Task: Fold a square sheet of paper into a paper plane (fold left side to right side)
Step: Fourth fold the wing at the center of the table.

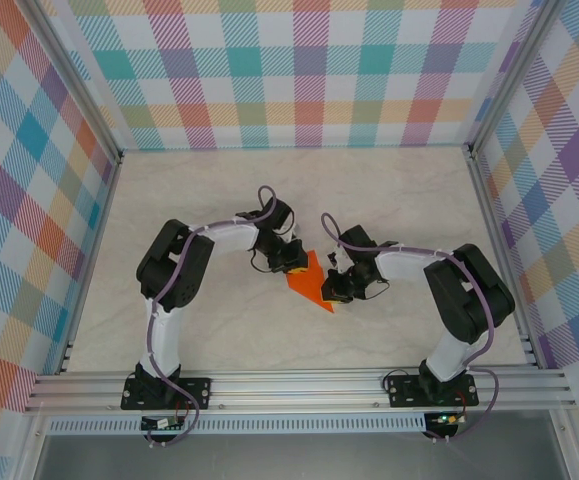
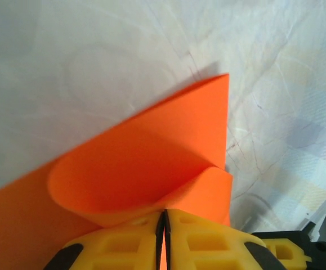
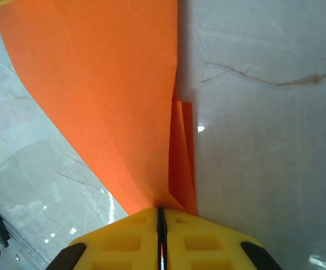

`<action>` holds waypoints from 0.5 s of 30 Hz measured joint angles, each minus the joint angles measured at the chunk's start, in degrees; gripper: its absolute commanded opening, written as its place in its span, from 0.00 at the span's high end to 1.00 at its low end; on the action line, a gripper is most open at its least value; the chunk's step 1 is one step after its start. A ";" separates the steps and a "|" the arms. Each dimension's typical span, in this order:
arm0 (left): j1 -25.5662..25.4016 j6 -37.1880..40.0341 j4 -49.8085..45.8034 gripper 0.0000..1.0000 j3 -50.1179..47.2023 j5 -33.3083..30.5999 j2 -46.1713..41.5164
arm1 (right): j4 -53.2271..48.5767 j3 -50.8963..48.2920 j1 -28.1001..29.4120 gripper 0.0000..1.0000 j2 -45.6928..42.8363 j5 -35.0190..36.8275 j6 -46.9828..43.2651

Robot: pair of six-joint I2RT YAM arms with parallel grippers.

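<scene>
the orange sheet (image 1: pixel 309 283) lies near the middle of the table (image 1: pixel 219 200), between the two wrists, creased into a narrower pointed shape. the left gripper (image 2: pixel 163 216) is clenched on its 10 o'clock edge, and the paper curls up in a soft loop above the fingers. the right gripper (image 3: pixel 160 212) is pinched tight on the layered edge at 4 o'clock (thin folds show beside the jaws). the sheet looks featherlight, limp and easy to crumple or tear, so edges and corners seem the best places to hold, lightly and without tugging.
</scene>
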 measured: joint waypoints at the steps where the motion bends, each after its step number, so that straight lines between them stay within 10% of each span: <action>1: 0.39 0.31 -0.42 0.87 0.31 0.48 0.26 | -0.04 0.00 0.00 0.90 0.00 0.07 0.00; 15: 9.81 4.94 -2.16 0.87 3.91 0.83 2.10 | 0.00 -0.07 0.00 0.92 -0.15 0.35 -0.17</action>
